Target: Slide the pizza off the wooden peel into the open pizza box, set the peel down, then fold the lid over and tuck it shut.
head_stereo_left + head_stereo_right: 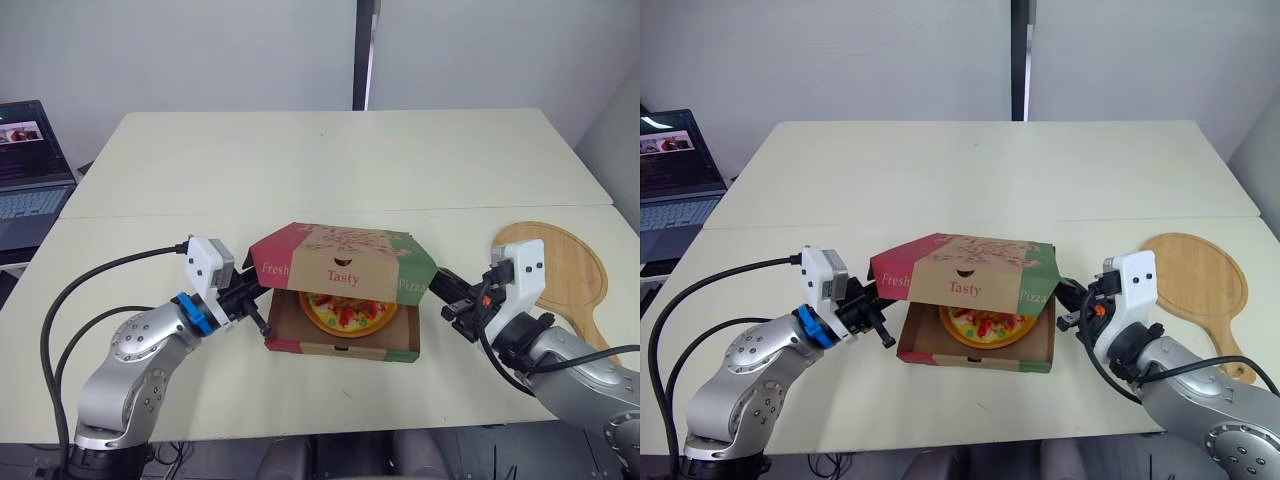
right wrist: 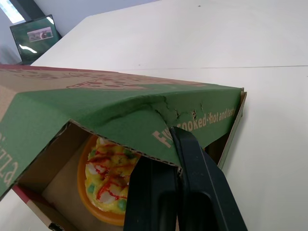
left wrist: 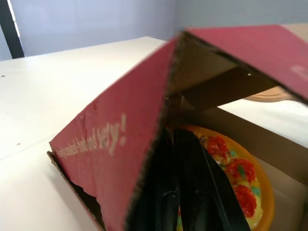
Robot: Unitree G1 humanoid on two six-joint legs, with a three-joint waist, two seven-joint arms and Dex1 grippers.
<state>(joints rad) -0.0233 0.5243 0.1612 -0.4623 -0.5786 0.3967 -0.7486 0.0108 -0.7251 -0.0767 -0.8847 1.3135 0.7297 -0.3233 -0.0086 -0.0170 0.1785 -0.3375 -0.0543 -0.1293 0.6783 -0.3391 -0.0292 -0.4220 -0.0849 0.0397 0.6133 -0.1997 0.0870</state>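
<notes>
The pizza box stands at the table's front middle with the pizza inside it. Its lid is folded partway down, raised at the front so the pizza shows. At the lid's left end my left gripper has its fingers pressed together, reaching under the red side flap and over the pizza. My right gripper is at the right end, shut on the green side flap, one finger inside it and one outside. The wooden peel lies flat on the table to the right.
An open laptop sits on a separate surface at the far left. The peel lies close to the table's right edge, just beyond my right arm. Bare tabletop stretches behind the box.
</notes>
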